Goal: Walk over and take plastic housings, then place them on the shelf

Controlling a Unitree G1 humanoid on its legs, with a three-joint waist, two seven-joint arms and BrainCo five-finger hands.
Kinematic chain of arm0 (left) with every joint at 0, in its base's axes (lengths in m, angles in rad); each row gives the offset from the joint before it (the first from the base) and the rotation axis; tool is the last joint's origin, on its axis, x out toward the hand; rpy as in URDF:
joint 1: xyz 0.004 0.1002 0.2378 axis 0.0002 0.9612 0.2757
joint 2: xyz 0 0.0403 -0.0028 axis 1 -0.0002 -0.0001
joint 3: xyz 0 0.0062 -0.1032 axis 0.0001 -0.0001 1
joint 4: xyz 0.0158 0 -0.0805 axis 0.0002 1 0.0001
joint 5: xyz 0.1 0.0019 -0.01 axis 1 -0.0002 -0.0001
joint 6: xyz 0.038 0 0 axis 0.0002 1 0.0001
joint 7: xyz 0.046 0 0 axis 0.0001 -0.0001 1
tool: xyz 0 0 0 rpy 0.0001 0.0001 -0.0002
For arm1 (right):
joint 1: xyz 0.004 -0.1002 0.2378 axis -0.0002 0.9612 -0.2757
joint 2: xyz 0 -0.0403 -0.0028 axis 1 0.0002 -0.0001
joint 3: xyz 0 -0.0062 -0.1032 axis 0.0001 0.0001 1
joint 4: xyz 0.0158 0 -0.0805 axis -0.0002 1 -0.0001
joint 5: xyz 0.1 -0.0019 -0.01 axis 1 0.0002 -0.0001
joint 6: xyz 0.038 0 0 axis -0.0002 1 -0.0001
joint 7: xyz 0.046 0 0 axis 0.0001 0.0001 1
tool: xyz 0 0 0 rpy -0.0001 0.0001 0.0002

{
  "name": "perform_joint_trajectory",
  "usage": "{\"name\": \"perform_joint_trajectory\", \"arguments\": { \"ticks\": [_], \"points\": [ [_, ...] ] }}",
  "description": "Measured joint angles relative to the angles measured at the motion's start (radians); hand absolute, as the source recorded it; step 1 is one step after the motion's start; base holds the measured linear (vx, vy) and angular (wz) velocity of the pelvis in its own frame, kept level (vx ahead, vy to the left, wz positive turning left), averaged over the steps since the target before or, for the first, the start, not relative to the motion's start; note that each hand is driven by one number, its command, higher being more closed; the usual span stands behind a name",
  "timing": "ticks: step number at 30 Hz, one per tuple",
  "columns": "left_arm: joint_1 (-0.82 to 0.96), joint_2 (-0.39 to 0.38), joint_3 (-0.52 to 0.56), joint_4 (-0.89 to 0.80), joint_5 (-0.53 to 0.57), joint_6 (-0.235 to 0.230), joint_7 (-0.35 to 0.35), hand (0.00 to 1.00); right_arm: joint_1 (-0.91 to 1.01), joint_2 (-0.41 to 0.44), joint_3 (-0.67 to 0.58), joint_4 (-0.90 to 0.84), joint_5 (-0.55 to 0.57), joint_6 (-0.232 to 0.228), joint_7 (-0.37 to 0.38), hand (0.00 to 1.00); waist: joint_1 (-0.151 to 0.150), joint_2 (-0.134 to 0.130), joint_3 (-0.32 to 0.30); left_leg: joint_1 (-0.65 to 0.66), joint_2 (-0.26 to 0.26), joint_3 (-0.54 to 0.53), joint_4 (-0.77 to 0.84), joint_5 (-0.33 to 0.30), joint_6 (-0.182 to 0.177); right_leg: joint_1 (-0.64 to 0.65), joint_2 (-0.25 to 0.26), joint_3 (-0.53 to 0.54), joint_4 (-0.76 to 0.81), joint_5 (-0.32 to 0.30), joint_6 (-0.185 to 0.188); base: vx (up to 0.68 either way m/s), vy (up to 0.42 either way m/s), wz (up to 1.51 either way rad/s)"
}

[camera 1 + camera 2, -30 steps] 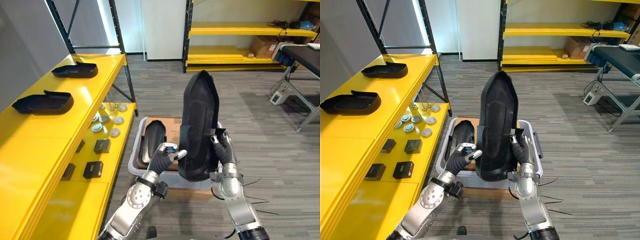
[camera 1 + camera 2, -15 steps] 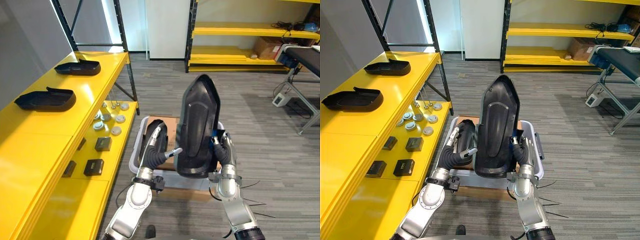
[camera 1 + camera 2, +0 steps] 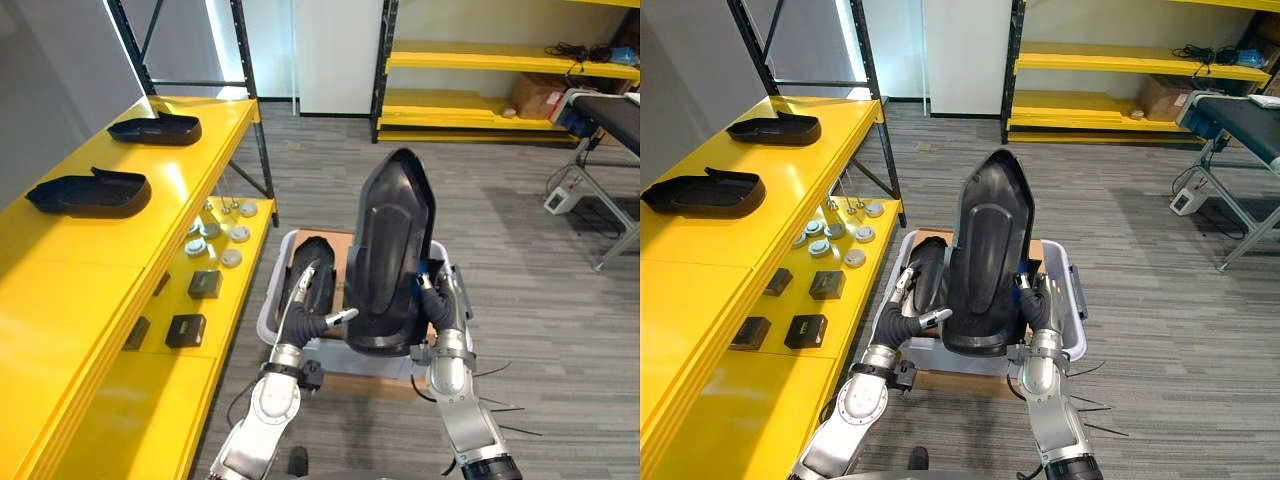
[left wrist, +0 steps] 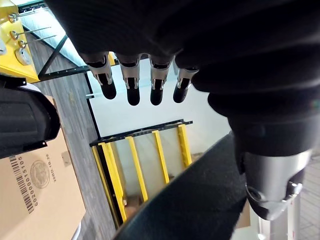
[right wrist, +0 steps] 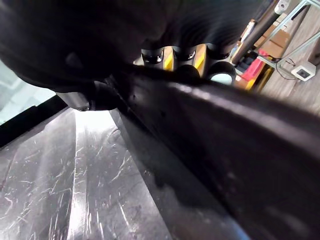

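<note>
At nine o'clock the yellow shelf (image 3: 120,250) carries a near housing (image 3: 88,192) and a far housing (image 3: 155,130), so we judge the job partly done. Our left hand (image 3: 312,300) is open with straight fingers, its thumb just beside the held housing (image 3: 392,250). A spare housing (image 3: 310,270) lies in the bin (image 3: 272,310) on the floor. We hold the held housing upright above the bin, long axis running six to twelve, narrow tip at twelve. Our right hand (image 3: 440,305) curls round its right edge. Carrying it to the shelf remains.

Matt plastic housing (image 3: 392,240), glossy shelf (image 3: 95,262) (painted metal)
</note>
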Motion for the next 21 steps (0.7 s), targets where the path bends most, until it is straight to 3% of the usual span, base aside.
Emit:
{"name": "perform_joint_trajectory", "arguments": {
  "ticks": [6, 7, 14, 15, 21],
  "points": [
    [-0.001, 0.005, -0.046, 0.038, 0.039, 0.000, -0.019, 0.00, -0.009, -0.023, 0.042, 0.034, 0.003, -0.002, 0.022, 1.00, 0.000, 0.000, 0.000, 0.000, 0.000, 0.001, 0.000, 0.000, 0.000, -0.001, 0.000, 0.001, 0.000, 0.000, 0.000, 0.00, 0.000, 0.00],
    [-0.001, 0.007, -0.046, 0.047, 0.042, 0.000, -0.018, 1.00, -0.010, -0.024, 0.046, 0.038, 0.003, -0.002, 0.022, 1.00, 0.000, 0.000, 0.000, 0.000, 0.000, 0.001, 0.000, 0.000, 0.000, -0.001, 0.001, 0.001, 0.000, 0.000, 0.000, 0.00, 0.000, 0.00],
    [-0.003, 0.041, -0.054, 0.067, 0.048, 0.003, -0.015, 1.00, -0.010, -0.064, 0.068, 0.037, 0.002, -0.007, 0.040, 1.00, 0.001, 0.000, 0.000, -0.004, 0.009, 0.002, 0.000, -0.004, -0.005, 0.002, 0.003, 0.003, -0.010, 0.005, -0.005, 0.00, 0.000, 0.00],
    [-0.003, 0.043, -0.054, 0.070, 0.048, 0.005, -0.014, 1.00, -0.010, -0.071, 0.071, 0.037, 0.003, -0.011, 0.040, 0.00, 0.002, 0.001, -0.001, -0.004, 0.012, 0.003, 0.001, -0.004, -0.006, 0.006, 0.005, 0.003, -0.022, 0.011, -0.008, 0.00, 0.000, 0.00],
    [-0.008, 0.061, -0.051, 0.097, 0.047, 0.021, 0.011, 1.00, -0.010, -0.089, 0.102, 0.025, 0.013, -0.037, 0.043, 0.00, 0.001, 0.003, -0.002, -0.008, 0.024, 0.007, 0.006, -0.007, -0.010, 0.010, 0.018, 0.007, -0.037, 0.020, -0.014, 0.00, -0.018, -0.02]
  ]
}}
